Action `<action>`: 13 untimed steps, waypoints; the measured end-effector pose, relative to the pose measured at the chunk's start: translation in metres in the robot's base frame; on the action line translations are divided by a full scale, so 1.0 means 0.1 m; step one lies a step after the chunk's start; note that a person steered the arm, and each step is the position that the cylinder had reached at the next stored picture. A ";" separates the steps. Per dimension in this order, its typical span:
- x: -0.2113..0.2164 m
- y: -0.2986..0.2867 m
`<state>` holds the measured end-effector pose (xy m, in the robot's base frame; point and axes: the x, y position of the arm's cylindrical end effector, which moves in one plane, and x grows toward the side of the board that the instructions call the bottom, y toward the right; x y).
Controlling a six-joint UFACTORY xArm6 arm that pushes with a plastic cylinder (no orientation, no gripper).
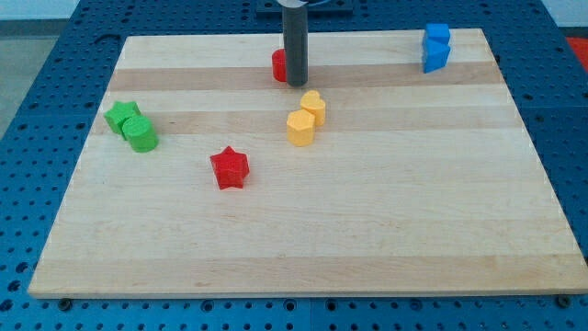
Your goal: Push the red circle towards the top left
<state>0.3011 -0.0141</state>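
Standing upright near the view's top, the dark rod comes down to the bench (386, 239), and my tip (297, 85) rests on the wood just beside the red circle (278, 65). The red circle sits to the view's left of my tip and slightly toward the top. Its right part is hidden behind the rod, so I cannot tell whether the two are touching or only very close. No hand shows at the end of the arm, only the rod, so I cannot tell any open or closed state.

Below my tip and a little to the view's right are two yellow blocks set against each other. The upper yellow block (313, 107) is the nearer one, close to my tip but apart from it. The lower yellow block (299, 128) lies just beneath it.

Farther down and to the view's left of my tip lies the red star (229, 168), alone.

Well to the left of my tip, near the bench's left edge, a green block (120, 116) touches a green cylinder (141, 134).

Far to the right of my tip, at the top right corner, two blue blocks stand together, the upper blue block (437, 37) touching the lower blue block (435, 57).
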 end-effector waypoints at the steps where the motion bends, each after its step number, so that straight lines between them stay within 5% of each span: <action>1: -0.02 0.00; 13: -0.36 -0.09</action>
<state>0.2650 -0.0227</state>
